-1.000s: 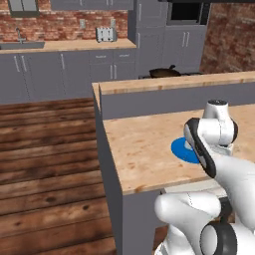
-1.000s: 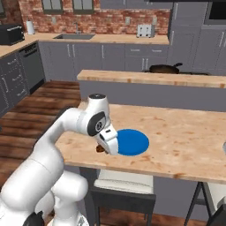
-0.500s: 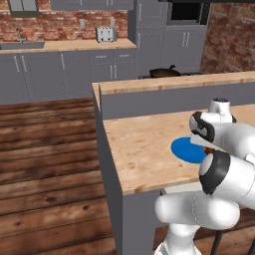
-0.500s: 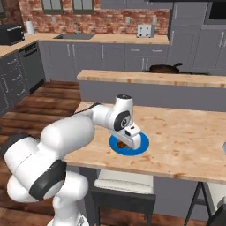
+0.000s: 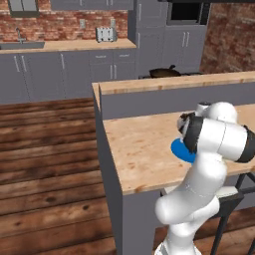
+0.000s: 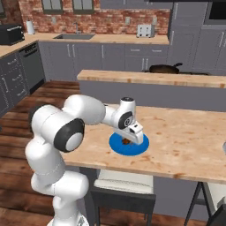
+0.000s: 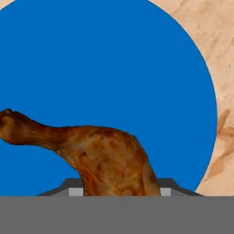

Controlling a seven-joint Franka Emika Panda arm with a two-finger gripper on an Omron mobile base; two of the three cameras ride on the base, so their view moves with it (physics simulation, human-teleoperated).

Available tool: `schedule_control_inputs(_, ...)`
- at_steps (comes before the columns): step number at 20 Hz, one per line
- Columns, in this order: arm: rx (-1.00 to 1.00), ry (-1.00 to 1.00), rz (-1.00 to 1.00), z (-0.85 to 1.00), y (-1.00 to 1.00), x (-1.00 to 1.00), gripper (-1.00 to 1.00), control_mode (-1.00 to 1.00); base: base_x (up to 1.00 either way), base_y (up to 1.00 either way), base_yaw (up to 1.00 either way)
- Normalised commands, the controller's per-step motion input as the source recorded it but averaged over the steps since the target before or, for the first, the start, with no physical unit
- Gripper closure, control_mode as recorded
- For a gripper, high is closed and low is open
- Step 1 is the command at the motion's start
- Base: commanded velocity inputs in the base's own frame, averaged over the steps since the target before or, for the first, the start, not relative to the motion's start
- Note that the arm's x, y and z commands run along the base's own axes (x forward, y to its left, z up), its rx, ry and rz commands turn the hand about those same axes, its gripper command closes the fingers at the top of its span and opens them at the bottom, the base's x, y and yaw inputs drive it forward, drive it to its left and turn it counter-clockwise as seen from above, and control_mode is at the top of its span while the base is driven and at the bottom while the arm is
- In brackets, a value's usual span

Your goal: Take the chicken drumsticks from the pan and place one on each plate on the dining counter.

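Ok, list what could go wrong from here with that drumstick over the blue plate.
1. The hand is shut on the orange-brown drumstick, whose thin bone end juts far out to one side; on release it may tip or roll rather than settle flat.
2. In the right base view the hand hangs low over the blue plate; going lower could knock the plate along the dining counter.

Red brick wall (image 5: 55, 31), grey cabinets (image 6: 88, 57), dark plank floor (image 5: 45, 149).
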Motion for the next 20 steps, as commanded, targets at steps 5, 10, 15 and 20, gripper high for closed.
schedule_control_inputs(5,0.00,0.00,0.08,-0.48,-0.15,0.80,1.00,-1.00,0.00,0.00,0.00)
schedule_control_inputs(10,0.00,0.00,0.11,-0.55,-0.02,0.39,1.00,-1.00,0.00,0.00,0.00)
schedule_control_inputs(15,-0.04,-0.04,0.07,-0.38,0.06,0.00,-1.00,-1.00,0.00,0.00,0.00)
schedule_control_inputs(20,-0.07,-0.27,0.01,-0.01,0.15,-0.54,-1.00,-1.00,0.00,0.00,0.00)
